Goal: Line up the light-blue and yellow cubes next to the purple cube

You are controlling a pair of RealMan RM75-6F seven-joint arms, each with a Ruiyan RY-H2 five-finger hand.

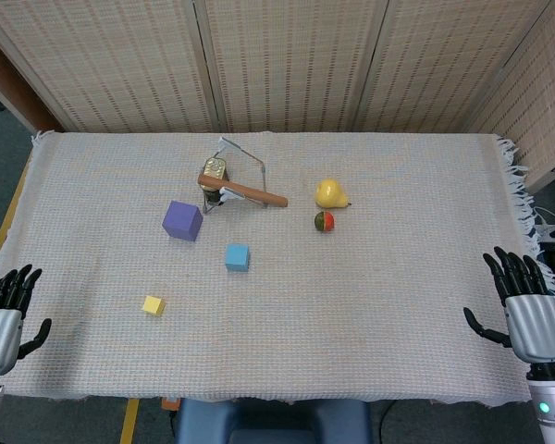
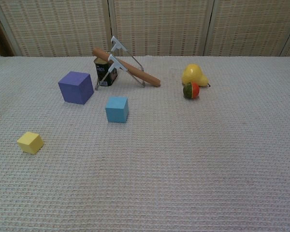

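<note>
Head view: left hand (image 1: 2, 314) and right hand (image 1: 527, 310) sit at the near table corners, fingers spread, holding nothing. Yellow cube (image 1: 153, 305) lies just right of the left hand, turned askew. Light-blue cube (image 1: 237, 257) is farther ahead and right, roughly square-on. Purple cube (image 1: 182, 220) is beyond, slightly rotated. Cubes have no long axis. Left hand is far nearer to all three, so I'd use it.

The purple cube (image 1: 182, 220) (image 2: 76, 87), the largest of the three, sat flat on the woven cloth. The light-blue cube (image 1: 237, 257) (image 2: 117, 109) rested near it, toward the front and to its right, not touching. The small yellow cube (image 1: 153, 305) (image 2: 30, 142) lay well apart from the purple cube, further forward and to its left, turned slightly askew.
</note>
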